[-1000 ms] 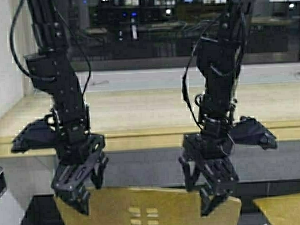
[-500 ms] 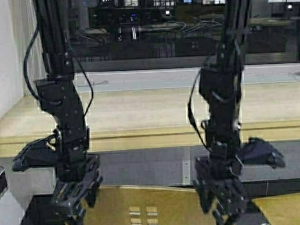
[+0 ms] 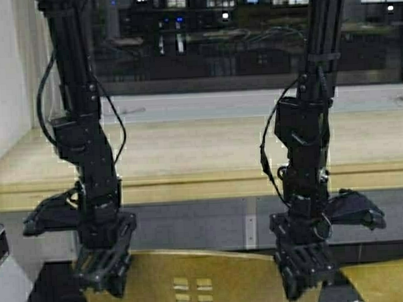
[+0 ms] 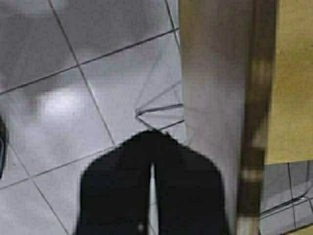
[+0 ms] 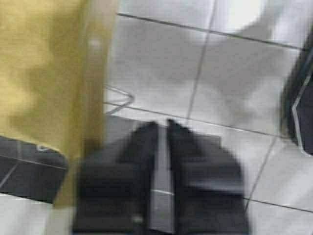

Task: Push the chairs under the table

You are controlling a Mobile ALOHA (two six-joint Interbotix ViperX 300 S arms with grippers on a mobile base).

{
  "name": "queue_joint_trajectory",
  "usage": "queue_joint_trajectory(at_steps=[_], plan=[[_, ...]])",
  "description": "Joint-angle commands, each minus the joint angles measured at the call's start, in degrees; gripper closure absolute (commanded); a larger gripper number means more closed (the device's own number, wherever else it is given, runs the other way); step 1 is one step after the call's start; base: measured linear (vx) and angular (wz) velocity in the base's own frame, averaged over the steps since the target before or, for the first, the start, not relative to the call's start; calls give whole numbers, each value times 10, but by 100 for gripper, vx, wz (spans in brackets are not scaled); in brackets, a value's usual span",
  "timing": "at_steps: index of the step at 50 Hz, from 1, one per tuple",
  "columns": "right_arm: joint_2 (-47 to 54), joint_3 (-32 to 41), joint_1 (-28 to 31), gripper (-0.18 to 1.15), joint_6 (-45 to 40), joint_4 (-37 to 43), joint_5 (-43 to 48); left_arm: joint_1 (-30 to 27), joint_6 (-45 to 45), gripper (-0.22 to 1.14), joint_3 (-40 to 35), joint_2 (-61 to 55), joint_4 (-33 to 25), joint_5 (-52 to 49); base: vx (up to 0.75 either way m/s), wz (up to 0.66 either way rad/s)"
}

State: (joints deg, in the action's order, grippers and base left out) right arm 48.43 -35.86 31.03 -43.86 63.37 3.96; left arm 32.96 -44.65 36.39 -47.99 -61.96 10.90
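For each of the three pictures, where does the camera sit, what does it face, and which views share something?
High view: above and behind the arms, facing the table; both arms show, left hand and right hand at the chair backrest.
Left wrist view: looks down past the partly open left hand at floor tiles and the chair.
Right wrist view: looks down past the partly open right hand at tiles and the chair.
Shared: all three show the chair.
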Motion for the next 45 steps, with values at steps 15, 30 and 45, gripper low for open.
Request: queue_joint_trajectory(at_steps=[15, 30, 45], plan=[[-40, 1, -7, 54, 4, -62, -2, -4, 1, 90, -4, 11, 0, -27, 1, 1], [-135, -20, -7, 22, 4, -150, -10, -4, 11, 61, 46, 101, 19, -28, 0, 0], [-205, -64, -7, 8, 4, -185, -18, -4, 14, 3, 107, 210, 27, -7, -1, -1]])
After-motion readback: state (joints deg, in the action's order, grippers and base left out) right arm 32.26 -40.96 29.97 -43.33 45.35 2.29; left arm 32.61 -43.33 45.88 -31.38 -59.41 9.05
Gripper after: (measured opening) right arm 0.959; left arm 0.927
